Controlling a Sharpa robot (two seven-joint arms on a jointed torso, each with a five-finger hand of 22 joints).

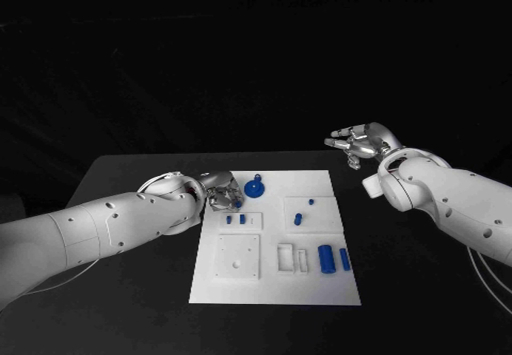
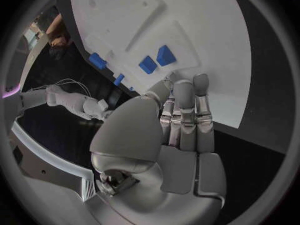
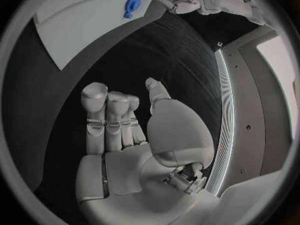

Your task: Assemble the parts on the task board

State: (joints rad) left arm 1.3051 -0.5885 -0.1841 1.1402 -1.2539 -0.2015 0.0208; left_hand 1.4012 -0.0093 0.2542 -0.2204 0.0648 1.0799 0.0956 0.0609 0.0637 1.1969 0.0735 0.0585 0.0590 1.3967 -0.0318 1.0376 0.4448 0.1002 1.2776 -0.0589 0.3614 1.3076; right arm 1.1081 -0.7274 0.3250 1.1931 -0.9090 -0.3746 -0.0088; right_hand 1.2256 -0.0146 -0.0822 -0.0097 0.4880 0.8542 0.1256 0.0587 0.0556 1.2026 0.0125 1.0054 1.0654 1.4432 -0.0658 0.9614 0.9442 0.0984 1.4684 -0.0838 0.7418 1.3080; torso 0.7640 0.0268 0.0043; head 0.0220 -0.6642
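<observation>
The white task board [image 1: 273, 288] lies in the middle of the black table. A blue round part with a tab [image 1: 255, 188] sits near its far edge. Two small blue blocks [image 1: 236, 219] stand side by side left of centre, two small blue pegs [image 1: 299, 218] stand to their right, and two blue cylinders [image 1: 335, 259] lie near the right edge. My left hand [image 1: 221, 195] is at the board's left edge beside the round part, its fingers [image 2: 185, 110] stretched over the board [image 2: 187, 25] close to the two blocks [image 2: 156, 60], holding nothing. My right hand [image 1: 361, 143] hovers off the board's far right corner, fingers [image 3: 106, 120] straight, empty.
A square raised plate [image 1: 237, 257] and a small rectangular frame [image 1: 288, 259] sit on the board's near half. Bare black table [image 1: 128, 296] surrounds the board. White cables [image 1: 485, 277] hang by the right arm.
</observation>
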